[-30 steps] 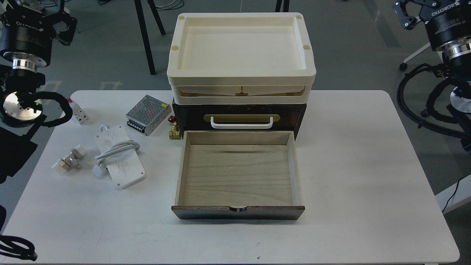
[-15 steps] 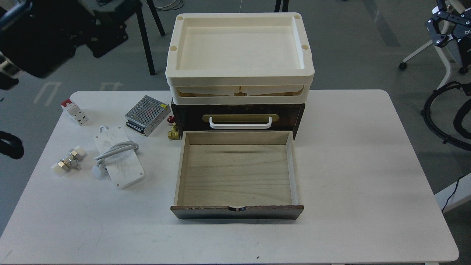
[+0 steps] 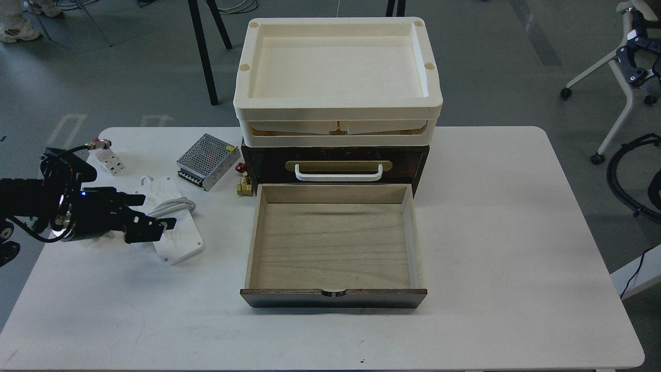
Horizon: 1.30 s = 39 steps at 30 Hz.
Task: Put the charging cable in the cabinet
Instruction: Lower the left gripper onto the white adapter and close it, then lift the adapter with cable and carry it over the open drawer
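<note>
The charging cable (image 3: 182, 241), a white marbled slab with a grey-white cord (image 3: 178, 205) around it, lies flat on the table left of the cabinet. My left gripper (image 3: 154, 214) reaches in from the left, low over the slab's left half. Its jaws stand apart with nothing held, and it hides the plug end. The cabinet (image 3: 335, 154) is dark brown with a white handle (image 3: 338, 175). Its pale wood drawer (image 3: 333, 243) is pulled fully out and is empty. Only part of my right gripper (image 3: 636, 64) shows, at the far right edge, off the table.
Cream trays (image 3: 335, 67) sit on top of the cabinet. A silver perforated power-supply box (image 3: 208, 160), a red-and-white block (image 3: 107, 157) and a brass fitting (image 3: 244, 185) lie near the cable. The white table (image 3: 490, 232) is bare on the right.
My left arm has swung down from high at the upper left to low over the cable. My right arm has drawn back toward the right edge. The cable and drawer have not moved.
</note>
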{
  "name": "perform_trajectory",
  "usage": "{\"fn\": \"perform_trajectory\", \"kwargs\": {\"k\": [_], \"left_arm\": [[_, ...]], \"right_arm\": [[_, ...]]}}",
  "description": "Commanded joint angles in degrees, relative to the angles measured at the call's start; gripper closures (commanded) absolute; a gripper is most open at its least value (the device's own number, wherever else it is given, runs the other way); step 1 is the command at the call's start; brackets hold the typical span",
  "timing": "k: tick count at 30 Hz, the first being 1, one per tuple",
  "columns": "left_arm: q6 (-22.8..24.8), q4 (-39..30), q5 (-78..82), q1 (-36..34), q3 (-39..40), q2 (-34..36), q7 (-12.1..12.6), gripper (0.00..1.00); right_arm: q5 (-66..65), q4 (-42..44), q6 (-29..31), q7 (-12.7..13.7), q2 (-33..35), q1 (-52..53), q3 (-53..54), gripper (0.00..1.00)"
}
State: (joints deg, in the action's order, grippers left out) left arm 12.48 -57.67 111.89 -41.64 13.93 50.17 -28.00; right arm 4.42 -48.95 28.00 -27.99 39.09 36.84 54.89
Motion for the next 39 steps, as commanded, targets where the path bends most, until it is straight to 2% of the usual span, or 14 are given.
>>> {"fn": "perform_trajectory", "kwargs": {"k": [1,4,8,12,13,15,20,21,23,24,25,29,32,39], "left_arm": [[-0.4,3.5,1.5,-0.4,-0.1,-3.3,0.0,0.00],[-1.0,6.8,2.5,-0.7,0.0,-4.6,0.0,0.01],[-5.3,12.8,4.3,-0.8,-0.4,-7.7,0.0,0.03],[-6.1,16.0,4.4,-0.9,-2.2,-9.8,0.0,0.10],[-6.1,16.6,4.4,-0.8,-2.5,-10.2,0.0,0.14],[-6.2,17.1,4.5,-0.8,-2.7,-10.7,0.0,0.34],[-7.6,17.2,4.5,-0.9,-3.6,-10.8,0.0,0.50],[-7.6,17.2,4.3,-0.9,-3.6,-10.8,0.0,0.57],[-7.6,17.1,4.4,-1.0,-3.7,-10.8,0.0,0.80],[-7.6,17.1,4.3,-0.9,-3.6,-10.8,0.0,0.96],[-7.6,17.0,4.1,-0.9,-3.6,-10.8,0.0,1.00],[-7.1,15.7,3.9,-1.2,-3.4,-9.9,0.0,1.00],[-5.0,9.6,1.7,-2.7,-2.7,-4.9,0.0,1.00],[7.5,-27.2,-21.2,-5.8,2.2,19.1,0.0,1.00]], "right_arm": [[0.1,0.0,0.0,0.0,0.0,0.0,0.0,0.00],[0.0,0.0,0.0,0.0,0.0,-0.1,-0.1,0.00],[0.0,0.0,0.0,0.0,0.0,-0.5,0.0,0.00],[0.1,0.1,0.0,0.0,0.0,-1.1,0.0,0.00],[0.1,0.1,0.0,0.0,0.0,-1.2,0.0,0.00],[0.1,0.1,0.0,0.0,0.1,-1.4,0.0,0.00],[0.1,0.2,0.0,0.0,0.1,-2.1,0.5,0.00],[0.1,0.2,0.0,0.0,0.1,-2.4,0.5,0.00],[0.1,0.2,0.0,0.0,0.1,-2.8,0.6,0.00],[0.1,0.2,0.0,0.0,0.1,-2.9,0.6,0.00],[0.1,0.3,0.0,0.0,0.1,-2.9,0.6,0.00],[0.1,0.2,0.0,0.0,0.1,-3.4,0.7,0.00],[0.1,0.2,0.0,0.0,0.2,-3.7,1.5,0.00],[0.0,0.3,0.0,0.0,0.3,-3.9,1.9,0.00]]}}
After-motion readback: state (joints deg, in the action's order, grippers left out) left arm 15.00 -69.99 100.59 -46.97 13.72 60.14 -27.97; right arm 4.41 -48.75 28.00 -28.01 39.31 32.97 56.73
